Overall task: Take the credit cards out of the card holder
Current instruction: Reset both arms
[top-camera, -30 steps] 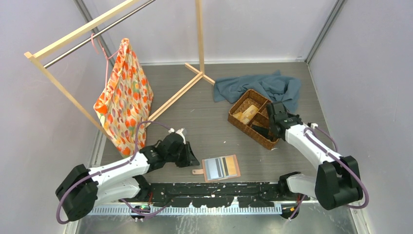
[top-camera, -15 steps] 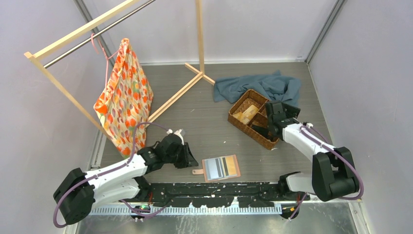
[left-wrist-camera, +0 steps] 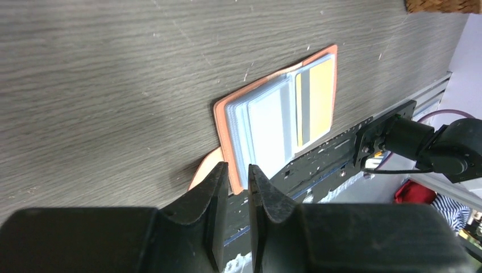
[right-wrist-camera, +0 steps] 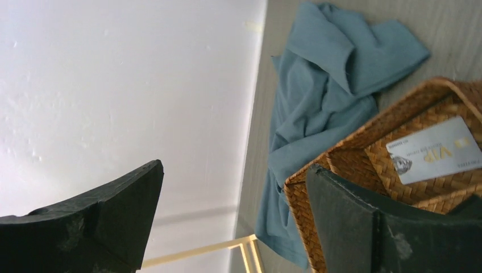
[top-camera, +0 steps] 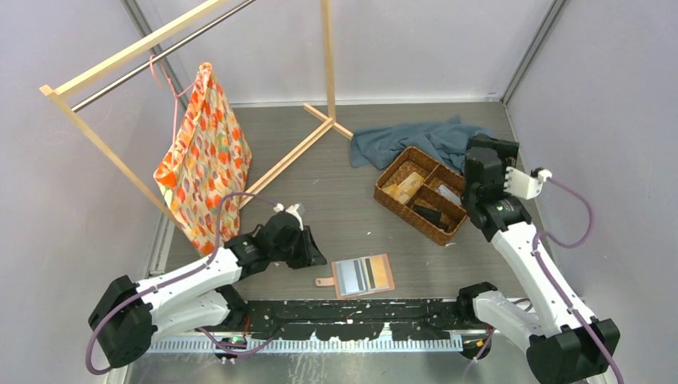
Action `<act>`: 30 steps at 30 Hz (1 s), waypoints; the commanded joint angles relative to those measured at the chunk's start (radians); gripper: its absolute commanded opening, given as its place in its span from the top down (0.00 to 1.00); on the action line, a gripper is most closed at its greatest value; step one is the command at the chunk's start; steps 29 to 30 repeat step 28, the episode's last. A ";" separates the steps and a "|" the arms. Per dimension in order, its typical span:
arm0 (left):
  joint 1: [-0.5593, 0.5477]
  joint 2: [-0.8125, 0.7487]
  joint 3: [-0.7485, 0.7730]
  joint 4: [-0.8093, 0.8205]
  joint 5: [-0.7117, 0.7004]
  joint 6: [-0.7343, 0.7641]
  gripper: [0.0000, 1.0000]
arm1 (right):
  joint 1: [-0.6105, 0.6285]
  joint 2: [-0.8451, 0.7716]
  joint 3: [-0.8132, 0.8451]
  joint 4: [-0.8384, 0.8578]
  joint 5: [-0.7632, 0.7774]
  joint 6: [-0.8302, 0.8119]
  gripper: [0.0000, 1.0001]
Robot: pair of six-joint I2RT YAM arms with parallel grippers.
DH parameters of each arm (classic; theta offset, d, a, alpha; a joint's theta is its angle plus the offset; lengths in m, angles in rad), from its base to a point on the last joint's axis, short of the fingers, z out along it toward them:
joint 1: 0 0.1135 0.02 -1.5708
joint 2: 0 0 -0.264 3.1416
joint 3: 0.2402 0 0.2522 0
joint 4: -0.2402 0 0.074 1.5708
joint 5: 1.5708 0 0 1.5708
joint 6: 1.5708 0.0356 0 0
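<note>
We find the card holder [top-camera: 364,275] lying open on the table [top-camera: 336,200], long axis 9-to-3, just beside the narrowly parted, empty left hand [top-camera: 317,258] at its 4 o'clock, the wide-spread right hand [right-wrist-camera: 233,187] well apart over the basket [top-camera: 406,216].

the fingers [right-wrist-camera: 347,227] stand wide apart above a woven basket [right-wrist-camera: 364,133] holding a pale card [right-wrist-camera: 435,151], blue cloth [right-wrist-camera: 329,85] beside it.

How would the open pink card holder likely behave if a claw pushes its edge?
The card holder lies thin and flat on the table, so it would probably slide rather than tip. It looks layered and soft, so a lifted edge may flop or fold shut. The yellow card inside should stay stiff.
</note>
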 commanded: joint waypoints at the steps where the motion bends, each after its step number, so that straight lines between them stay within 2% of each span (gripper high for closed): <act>1: 0.008 -0.040 0.099 -0.073 -0.081 0.056 0.78 | 0.002 -0.008 0.123 -0.032 -0.047 -0.423 0.00; 3: 0.008 -0.069 0.144 -0.138 -0.136 0.080 0.76 | 0.001 -0.030 0.129 -0.051 -0.070 -0.570 0.00; 7: 0.008 -0.148 0.233 -0.249 -0.293 0.133 0.71 | 0.002 -0.141 0.036 -0.007 -0.056 -0.802 0.00; 12: 0.009 -0.212 0.338 -0.391 -0.453 0.158 0.53 | 0.001 -0.266 -0.005 -0.142 0.101 -0.935 0.00; 14: 0.009 -0.231 0.366 -0.420 -0.479 0.161 0.51 | 0.001 -0.302 -0.008 -0.192 0.144 -0.983 0.00; 21: 0.009 -0.319 0.372 -0.464 -0.567 0.138 0.50 | 0.001 -0.396 -0.010 -0.315 0.202 -0.896 0.00; 30: 0.010 -0.393 0.342 -0.492 -0.612 0.102 0.50 | 0.001 -0.407 0.016 -0.411 0.289 -0.810 0.00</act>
